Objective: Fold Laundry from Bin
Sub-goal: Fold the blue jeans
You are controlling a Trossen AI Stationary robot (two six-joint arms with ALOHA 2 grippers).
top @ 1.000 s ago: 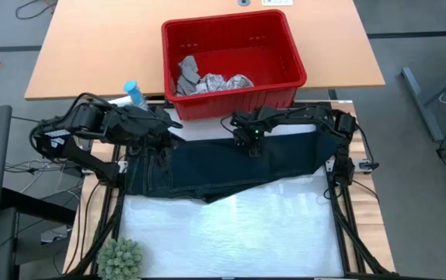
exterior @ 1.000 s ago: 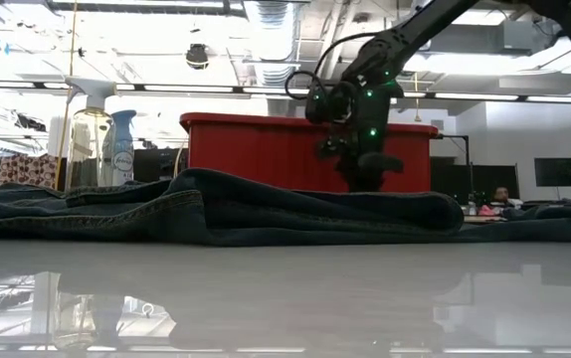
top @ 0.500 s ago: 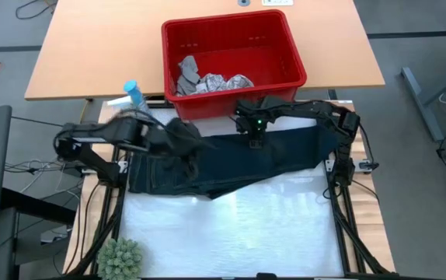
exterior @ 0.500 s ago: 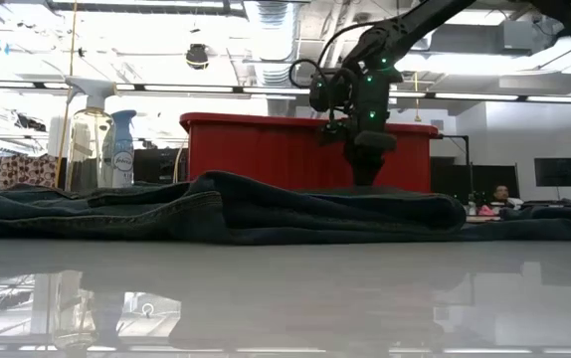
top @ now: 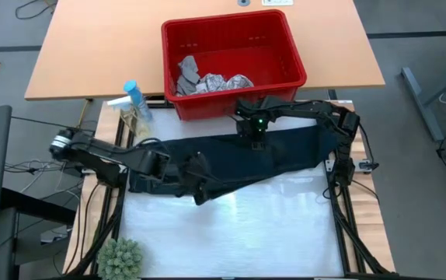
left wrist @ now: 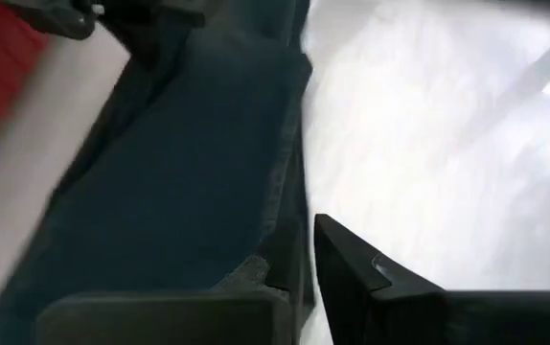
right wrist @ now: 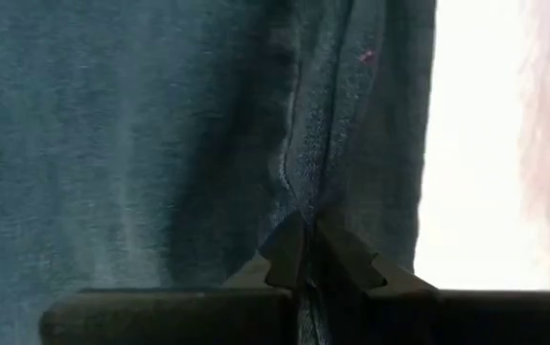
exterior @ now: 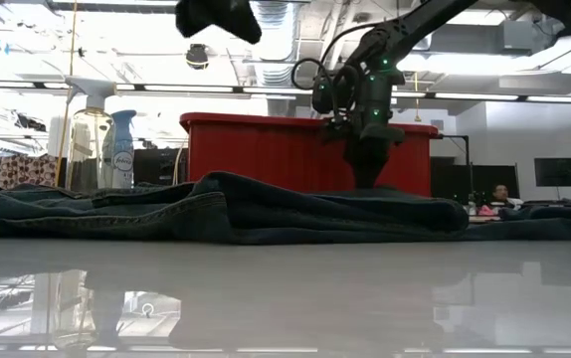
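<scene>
One pair of trousers (top: 262, 155) lies across the table (top: 238, 225); two cloths (top: 207, 80) sit in the bin (top: 231, 35). The right gripper (right wrist: 309, 251) pinches the trousers' seam. The left gripper (left wrist: 299, 264) pinches their near edge.

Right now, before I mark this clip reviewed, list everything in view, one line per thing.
trousers: one pair, dark navy, spread flat across the white mat in front of the bin
bin: one, red, on the wooden table behind the mat
cloths: a crumpled heap, grey and white, inside the bin
spray bottles: two, one blue-capped, left of the bin
plant: one, green, at the mat's near left corner
left pincer: over the trousers' front edge, a fold pinched in it
right pincer: at the trousers' rear edge, closed on a seam
</scene>
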